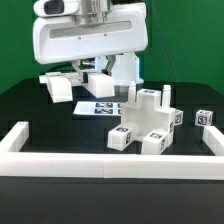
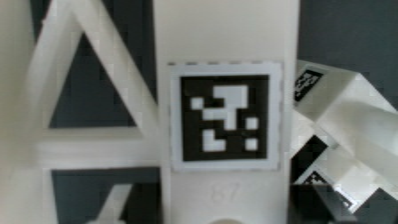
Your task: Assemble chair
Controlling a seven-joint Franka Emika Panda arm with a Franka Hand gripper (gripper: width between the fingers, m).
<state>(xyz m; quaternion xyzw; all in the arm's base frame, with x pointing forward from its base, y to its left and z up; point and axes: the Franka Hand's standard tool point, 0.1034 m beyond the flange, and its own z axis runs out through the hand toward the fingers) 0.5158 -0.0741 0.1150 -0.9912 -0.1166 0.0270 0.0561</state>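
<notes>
My gripper point(image 1: 96, 72) is raised at the back of the table, holding a matte white tagged chair bar point(image 1: 100, 83). In the wrist view that bar point(image 2: 222, 60) fills the middle, very close, with its tag facing the camera. It runs down between my jaws, which appear closed on it, and my fingertips show at the bottom edge. Another tagged white part point(image 2: 342, 110) lies beside it. A part-built cluster of chair parts point(image 1: 146, 118) stands in the middle. Part of what I hold shows at the exterior view's left, and a small tagged block point(image 1: 205, 118) at its right.
The marker board point(image 1: 100, 108) lies flat between the gripper and the cluster. Long white border rails run along the front point(image 1: 110, 165) and at both sides of the black table. The robot's white base point(image 1: 90, 40) stands behind.
</notes>
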